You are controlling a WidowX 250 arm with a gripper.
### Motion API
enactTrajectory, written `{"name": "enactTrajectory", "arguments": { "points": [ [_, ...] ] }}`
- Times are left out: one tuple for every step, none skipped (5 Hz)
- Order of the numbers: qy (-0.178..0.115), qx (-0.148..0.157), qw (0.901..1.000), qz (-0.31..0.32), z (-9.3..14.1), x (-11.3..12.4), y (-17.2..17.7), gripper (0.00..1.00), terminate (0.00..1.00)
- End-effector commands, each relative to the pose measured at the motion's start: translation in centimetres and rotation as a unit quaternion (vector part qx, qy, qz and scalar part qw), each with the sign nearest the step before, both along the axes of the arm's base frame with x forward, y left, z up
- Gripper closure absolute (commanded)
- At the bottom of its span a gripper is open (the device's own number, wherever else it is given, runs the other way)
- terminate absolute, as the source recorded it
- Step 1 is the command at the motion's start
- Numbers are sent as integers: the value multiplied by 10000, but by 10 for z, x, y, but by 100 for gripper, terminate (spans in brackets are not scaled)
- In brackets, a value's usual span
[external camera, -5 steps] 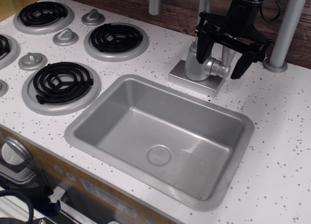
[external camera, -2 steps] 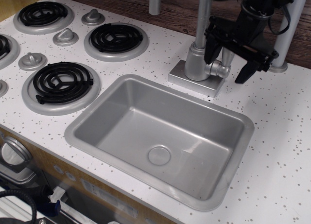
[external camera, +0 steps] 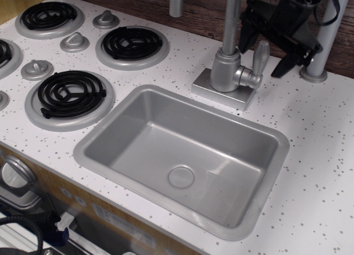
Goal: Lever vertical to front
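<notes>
Hovering: black gripper (external camera: 278, 46) above and behind the faucet, at the upper right of the worktop (external camera: 326, 155)
Fingers: spread wide, one dark finger (external camera: 247, 32) left of the lever top, the other (external camera: 287, 64) off to its right; nothing held between them
Contact: none seen; left finger close beside the lever's upper end, whether touching cannot be told
Lever: (external camera: 259, 60) silver-grey paddle standing upright, tip up, on a short round stub at the right side of the faucet body (external camera: 225, 69)
Faucet base: (external camera: 221, 92) square silver plate on the worktop, just behind the sink's back rim
Spout pipe: (external camera: 231, 17) rising straight from the faucet body, running out of the top of the view
Sink: (external camera: 94, 144) grey rectangular basin in front of the faucet, round drain (external camera: 181, 176) at its bottom
Burners: black coils in silver rings at the left, nearest (external camera: 71, 93) beside the sink's left rim
Knobs: small silver ones between the burners, e.g. (external camera: 74, 42)
Change from a second ago: gripper then lower, fingers straddling the stub and hiding the lever; now raised and shifted right and back, lever fully in view
Unchanged: faucet, sink and burners in the same places
</notes>
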State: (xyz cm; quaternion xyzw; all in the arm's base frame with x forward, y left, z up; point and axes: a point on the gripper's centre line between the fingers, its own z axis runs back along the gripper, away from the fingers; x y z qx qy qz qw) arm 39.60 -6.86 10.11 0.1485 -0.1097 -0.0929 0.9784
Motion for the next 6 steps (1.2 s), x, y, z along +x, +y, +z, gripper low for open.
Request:
{"name": "enactTrajectory", "arguments": {
  "points": [
    [-310,-108,9992,-211,25,19,-1,0,0],
    [-377,-236,9987,-267,20,22,0,0,0],
    [-377,-348,9982,-324,15,28,3,0,0],
    [-319,-437,9980,-317,10,32,7,0,0],
    [-315,-516,9978,-257,5,33,7,0,0],
    [-156,-593,9981,53,9,23,4,100,0]
  ]
}}
